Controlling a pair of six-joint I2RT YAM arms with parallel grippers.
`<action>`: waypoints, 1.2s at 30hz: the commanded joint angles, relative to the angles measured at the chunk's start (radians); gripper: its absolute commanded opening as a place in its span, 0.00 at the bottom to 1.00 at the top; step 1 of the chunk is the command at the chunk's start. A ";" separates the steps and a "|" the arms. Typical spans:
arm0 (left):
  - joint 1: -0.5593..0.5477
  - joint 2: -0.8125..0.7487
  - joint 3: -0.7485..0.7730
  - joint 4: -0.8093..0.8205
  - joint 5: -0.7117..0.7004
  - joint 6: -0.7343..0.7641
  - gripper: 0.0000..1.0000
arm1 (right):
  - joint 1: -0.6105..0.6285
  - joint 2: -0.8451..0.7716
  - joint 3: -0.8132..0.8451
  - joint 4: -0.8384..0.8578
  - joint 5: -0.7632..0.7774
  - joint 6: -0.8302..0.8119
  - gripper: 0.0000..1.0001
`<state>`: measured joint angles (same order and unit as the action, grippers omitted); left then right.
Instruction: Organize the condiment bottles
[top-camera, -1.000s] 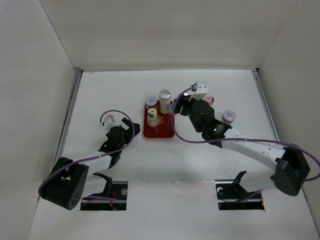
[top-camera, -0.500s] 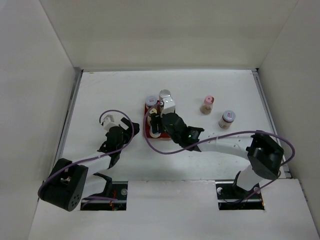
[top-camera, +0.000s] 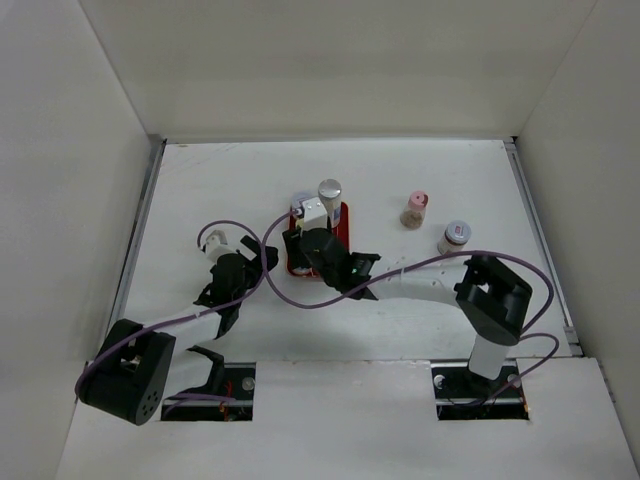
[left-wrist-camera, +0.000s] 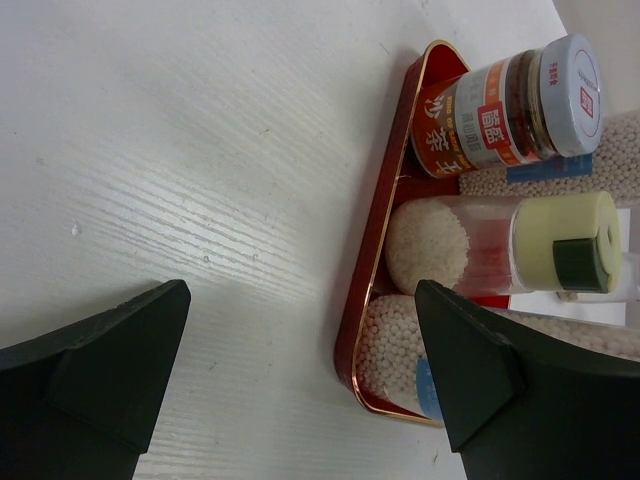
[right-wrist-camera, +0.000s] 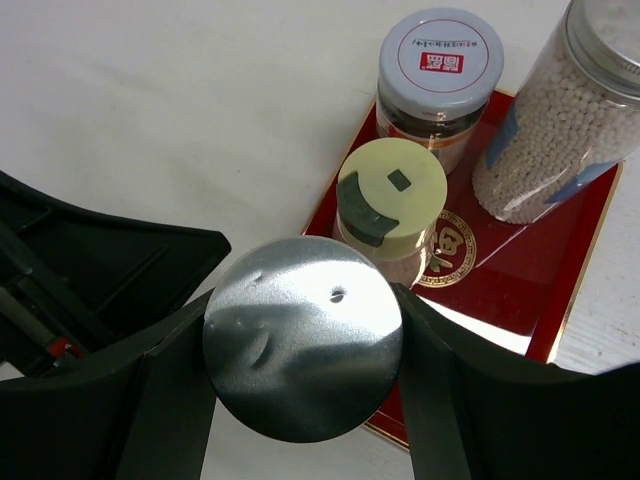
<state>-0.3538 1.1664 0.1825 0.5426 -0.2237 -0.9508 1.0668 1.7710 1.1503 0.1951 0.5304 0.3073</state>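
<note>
My right gripper (right-wrist-camera: 302, 352) is shut on a condiment bottle with a silver cap (right-wrist-camera: 300, 330), holding it upright at the near left corner of the red tray (right-wrist-camera: 520, 270). In the left wrist view its bead-filled base (left-wrist-camera: 400, 345) sits inside that corner. On the tray stand a yellow-green-capped bottle (right-wrist-camera: 392, 195), a lilac-capped jar (right-wrist-camera: 440, 60) and a tall bead bottle (right-wrist-camera: 560, 130). From above, the right gripper (top-camera: 300, 245) hides the held bottle. My left gripper (left-wrist-camera: 300, 300) is open and empty over the table, just left of the tray (left-wrist-camera: 385, 240).
A pink-capped bottle (top-camera: 415, 208) and a lilac-capped jar (top-camera: 455, 236) stand on the table right of the tray (top-camera: 342, 222). The left arm (top-camera: 235, 275) lies close to the tray's left side, right beside the right gripper. White walls enclose the table.
The right arm has swung left from beside the pink-capped bottle, across the tray to its near left corner, carrying the silver-capped bottle. The left arm has not moved.
</note>
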 joint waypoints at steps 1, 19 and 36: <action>0.002 -0.019 -0.005 0.031 0.007 -0.006 1.00 | 0.018 -0.012 0.074 0.089 0.052 -0.033 0.55; 0.005 -0.013 -0.003 0.026 0.007 -0.008 1.00 | 0.000 -0.063 0.034 0.041 0.022 0.023 0.91; -0.001 0.001 0.002 0.036 0.007 -0.008 1.00 | -0.686 -0.762 -0.521 -0.184 0.183 0.254 1.00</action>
<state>-0.3538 1.1690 0.1822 0.5423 -0.2234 -0.9508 0.5076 1.0252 0.6685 0.1337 0.6521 0.4747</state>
